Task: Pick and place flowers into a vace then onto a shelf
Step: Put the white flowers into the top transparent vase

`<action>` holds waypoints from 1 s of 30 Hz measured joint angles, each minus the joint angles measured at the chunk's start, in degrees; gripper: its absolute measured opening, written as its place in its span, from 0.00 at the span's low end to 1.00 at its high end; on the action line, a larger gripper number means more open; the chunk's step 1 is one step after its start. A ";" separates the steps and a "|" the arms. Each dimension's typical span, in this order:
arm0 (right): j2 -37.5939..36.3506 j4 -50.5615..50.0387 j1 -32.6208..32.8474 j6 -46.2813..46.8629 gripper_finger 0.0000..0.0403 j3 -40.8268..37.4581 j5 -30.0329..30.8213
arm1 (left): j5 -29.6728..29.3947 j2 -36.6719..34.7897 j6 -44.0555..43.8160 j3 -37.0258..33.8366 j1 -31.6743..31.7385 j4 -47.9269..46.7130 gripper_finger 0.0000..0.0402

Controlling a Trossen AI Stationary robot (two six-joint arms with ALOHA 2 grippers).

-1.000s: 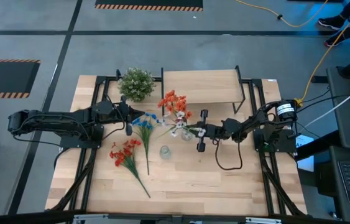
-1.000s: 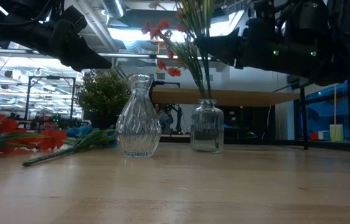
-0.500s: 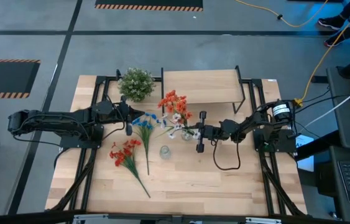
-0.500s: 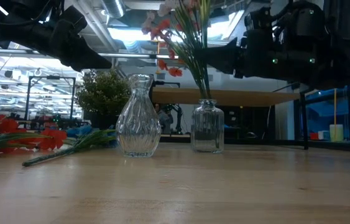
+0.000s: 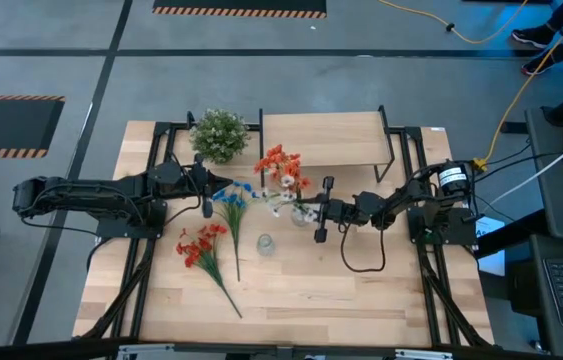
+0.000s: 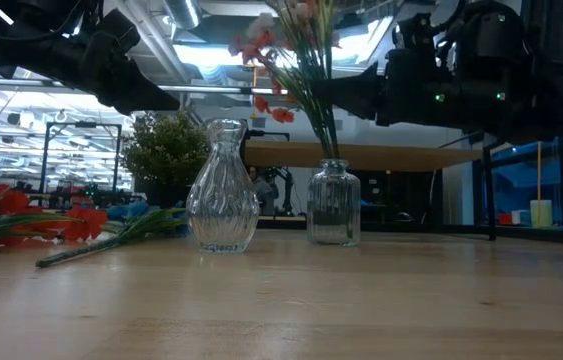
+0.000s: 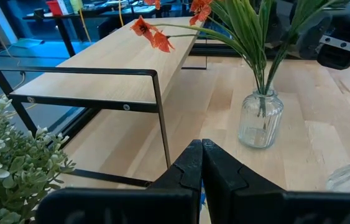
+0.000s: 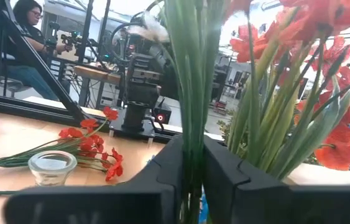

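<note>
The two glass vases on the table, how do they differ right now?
The jar-shaped vase holds flower stems, with the right gripper at them; the ribbed vase stands empty. The ribbed vase is taller and curvier, with a flared neck; the jar-shaped vase is squatter and straight-sided. Both are clear glass, upright on the tabletop.

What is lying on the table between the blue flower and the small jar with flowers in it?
In the high view, the empty ribbed vase stands between the blue flower and the small jar; the flowers' heads overhang the table there.
</note>
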 joint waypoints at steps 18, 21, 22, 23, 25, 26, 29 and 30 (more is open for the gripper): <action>-1.00 -0.13 0.30 -0.07 0.32 -1.38 2.34 | 0.02 -0.02 0.00 0.00 0.01 -0.23 0.01; -2.10 -0.15 0.84 -0.35 0.32 -1.73 2.34 | 0.04 -0.02 0.00 0.00 0.02 -0.32 0.01; -2.41 0.01 0.98 -0.43 0.32 -1.73 2.34 | 0.04 -0.01 0.01 0.00 0.01 -0.33 0.01; -2.78 -0.08 1.03 -0.47 0.32 -1.73 2.34 | 0.04 -0.01 0.00 0.00 0.01 -0.38 0.01; -3.37 -0.50 1.04 -0.48 0.32 -1.73 2.34 | 0.04 0.00 0.00 0.00 0.02 -0.42 0.01; -3.73 -1.15 1.02 -0.50 0.32 -1.73 2.34 | 0.04 -0.01 0.00 0.00 0.00 -0.44 0.01; -4.66 -2.69 1.04 -0.46 0.32 -1.73 2.36 | 0.04 0.00 0.00 0.00 0.00 -0.44 0.01; -4.93 -2.86 1.11 -0.46 0.32 -1.73 2.34 | 0.04 -0.02 0.00 0.00 0.02 -0.46 0.01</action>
